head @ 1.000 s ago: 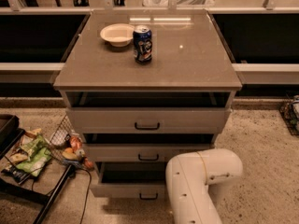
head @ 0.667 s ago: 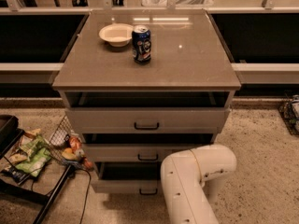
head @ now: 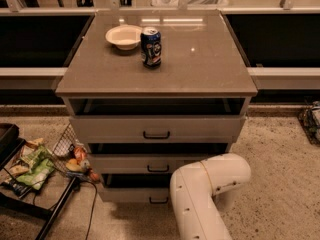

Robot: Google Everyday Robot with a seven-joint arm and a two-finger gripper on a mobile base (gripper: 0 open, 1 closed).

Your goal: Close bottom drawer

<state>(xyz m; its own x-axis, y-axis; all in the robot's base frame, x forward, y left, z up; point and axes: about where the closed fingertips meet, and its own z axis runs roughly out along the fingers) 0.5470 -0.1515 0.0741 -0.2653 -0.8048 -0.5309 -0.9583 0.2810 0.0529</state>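
The bottom drawer (head: 127, 194) is the lowest of three grey-beige drawers in the cabinet (head: 200, 69). It stands a little way out, with a dark gap above its front. Its small black handle (head: 158, 200) shows just left of my arm. My white arm (head: 202, 194) rises from the bottom edge and covers the drawer's right part. My gripper is hidden behind or below the arm, somewhere in front of the drawer. The two drawers above, the top drawer (head: 156, 129) and the middle drawer (head: 158, 164), also stand slightly out.
A white bowl (head: 123, 36) and a dark can (head: 150, 47) stand on the cabinet top. On the floor to the left lie a wire basket with snacks (head: 72, 154), a black stand (head: 30, 206) and a cable. Another wire basket (head: 312, 121) sits at the right edge.
My arm has shifted to the left, closer to the drawer's handle. The dark gap above the bottom drawer's front looks narrower than before.
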